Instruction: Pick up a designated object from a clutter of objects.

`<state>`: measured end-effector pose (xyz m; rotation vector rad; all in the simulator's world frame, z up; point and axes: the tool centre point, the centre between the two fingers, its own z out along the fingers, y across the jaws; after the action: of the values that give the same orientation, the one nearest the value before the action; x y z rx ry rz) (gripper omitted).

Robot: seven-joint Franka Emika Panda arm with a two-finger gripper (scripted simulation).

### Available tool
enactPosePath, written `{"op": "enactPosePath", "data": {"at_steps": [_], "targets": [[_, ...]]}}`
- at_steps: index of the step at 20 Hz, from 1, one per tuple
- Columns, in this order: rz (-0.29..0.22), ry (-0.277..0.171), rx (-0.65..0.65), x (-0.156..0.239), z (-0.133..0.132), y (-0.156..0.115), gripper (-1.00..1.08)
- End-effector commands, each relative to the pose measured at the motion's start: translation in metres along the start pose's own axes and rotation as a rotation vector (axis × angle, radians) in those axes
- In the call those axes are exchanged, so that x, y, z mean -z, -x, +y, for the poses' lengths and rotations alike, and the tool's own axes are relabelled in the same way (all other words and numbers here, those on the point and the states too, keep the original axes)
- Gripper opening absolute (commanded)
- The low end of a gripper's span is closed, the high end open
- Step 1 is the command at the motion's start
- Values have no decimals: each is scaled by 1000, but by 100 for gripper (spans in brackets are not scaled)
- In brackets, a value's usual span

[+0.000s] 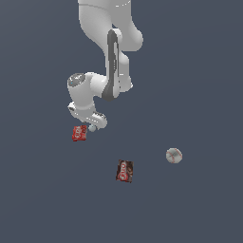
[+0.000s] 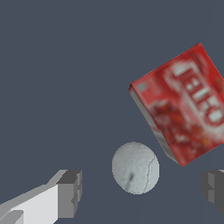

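My gripper [image 2: 142,189] is open, with one grey finger [image 2: 70,192] on each side of the wrist view. A tiny pale ball [image 2: 135,167] lies on the floor between the fingers, nearer their tips, untouched. A red packet [image 2: 183,105] lies tilted just beyond the ball. In the exterior view my hand [image 1: 88,114] hangs low over the ball [image 1: 92,127], with the red packet [image 1: 79,133] beside it toward the exterior view's left. The large red-and-yellow box and the tan box are out of view.
A dark brown packet [image 1: 125,171] lies on the grey floor toward the front middle. A white baseball [image 1: 174,155] lies toward the exterior view's right. My white arm [image 1: 111,57] reaches down from the top of the view.
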<state>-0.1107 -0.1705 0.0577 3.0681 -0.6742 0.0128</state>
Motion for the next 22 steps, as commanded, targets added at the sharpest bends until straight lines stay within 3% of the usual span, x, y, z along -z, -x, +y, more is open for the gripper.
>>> {"op": "enactPosePath", "data": {"at_steps": [1,15,16,22], "targets": [[-3,1,0,-11,0,2,100],[-8,1,0,-37,1,3,100],[-8,1,0,-37,1,3,-100],[-8,1,0,-37,1,3,-100]]}}
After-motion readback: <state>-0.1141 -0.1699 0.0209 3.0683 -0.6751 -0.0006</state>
